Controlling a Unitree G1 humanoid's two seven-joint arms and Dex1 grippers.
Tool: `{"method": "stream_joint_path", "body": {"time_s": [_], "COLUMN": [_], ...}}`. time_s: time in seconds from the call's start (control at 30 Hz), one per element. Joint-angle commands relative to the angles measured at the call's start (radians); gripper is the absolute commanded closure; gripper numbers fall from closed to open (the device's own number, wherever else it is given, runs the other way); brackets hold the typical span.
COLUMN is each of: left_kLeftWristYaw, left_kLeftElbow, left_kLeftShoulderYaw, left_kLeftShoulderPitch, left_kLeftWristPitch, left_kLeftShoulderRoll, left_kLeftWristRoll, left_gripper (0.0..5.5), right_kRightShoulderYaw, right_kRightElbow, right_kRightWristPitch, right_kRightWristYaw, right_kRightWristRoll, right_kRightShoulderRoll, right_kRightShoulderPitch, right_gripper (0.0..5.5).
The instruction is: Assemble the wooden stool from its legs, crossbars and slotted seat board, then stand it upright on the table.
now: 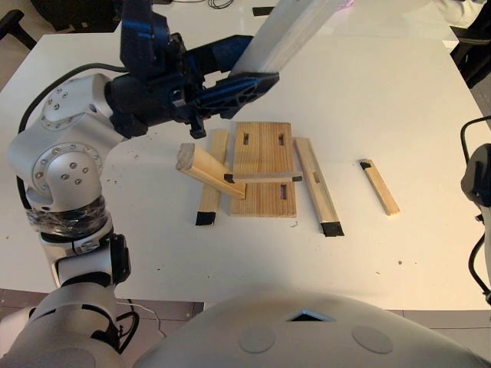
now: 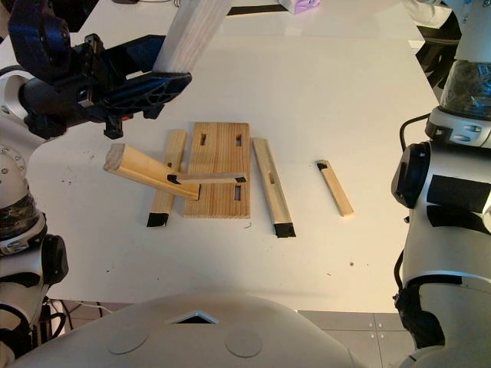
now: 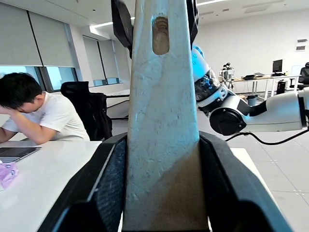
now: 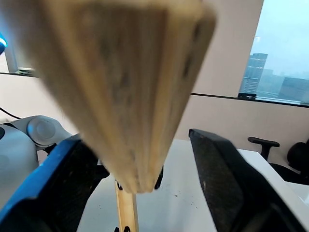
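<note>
My left gripper (image 1: 249, 77) is shut on the lower end of a wooden leg (image 1: 291, 31), held slanting up above the table's back left. My right gripper (image 4: 140, 140) is at that leg's (image 4: 130, 72) upper end. The slotted seat board (image 1: 265, 153) lies flat in the middle of the table. A thick leg (image 1: 201, 165) with a crossbar (image 1: 265, 177) plugged into it stands up from the board's front left slot. Left of the board lies another leg (image 1: 209, 201) with a black tip. A third leg (image 1: 318, 184) lies right of the board, and a short crossbar (image 1: 380, 186) farther right.
The white table (image 1: 383, 100) has bare room to the right, at the back and along the front edge. A purple object (image 2: 301, 4) sits at the far edge. A dark chair (image 1: 474, 46) stands past the table's right back corner.
</note>
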Motion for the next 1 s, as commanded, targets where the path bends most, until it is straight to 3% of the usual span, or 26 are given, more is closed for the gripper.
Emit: {"method": "stream_joint_path", "body": {"time_s": [0.03,0.3,0.6,0.97,1.0], "left_kLeftWristYaw": [-0.003,-0.003,-0.001,0.023,0.024], "left_kLeftElbow": [-0.007,-0.010,-0.010,-0.006,-0.006], "left_kLeftShoulderYaw": [-0.017,-0.020,-0.018,-0.012,-0.014], "left_kLeftShoulderPitch": [0.002,0.009,0.008,-0.008,-0.006], "left_kLeftWristPitch": [-0.017,-0.017,-0.018,-0.022,-0.023], "left_kLeftShoulderRoll": [0.010,0.021,0.015,-0.003,-0.003], "left_kLeftWristRoll": [0.002,-0.015,-0.033,-0.069,-0.067], "left_gripper": [3.51,3.51,3.51,3.51,3.51], "right_kRightShoulderYaw": [-0.024,-0.048,-0.047,-0.037,-0.040], "right_kRightElbow": [-0.046,-0.072,-0.058,-0.077,-0.078], "right_kRightWristPitch": [0.025,0.060,0.052,0.046,0.041], "right_kRightWristYaw": [-0.013,-0.037,-0.035,-0.024,-0.024], "right_kRightWristRoll": [0.039,0.078,0.070,0.068,0.068], "right_kRightShoulderRoll": [0.017,0.022,0.019,0.017,0.018], "right_kRightShoulderPitch": [-0.022,-0.011,-0.004,0.029,0.031], "right_gripper": [2.24,2.24,3.46,3.47,3.11]}}
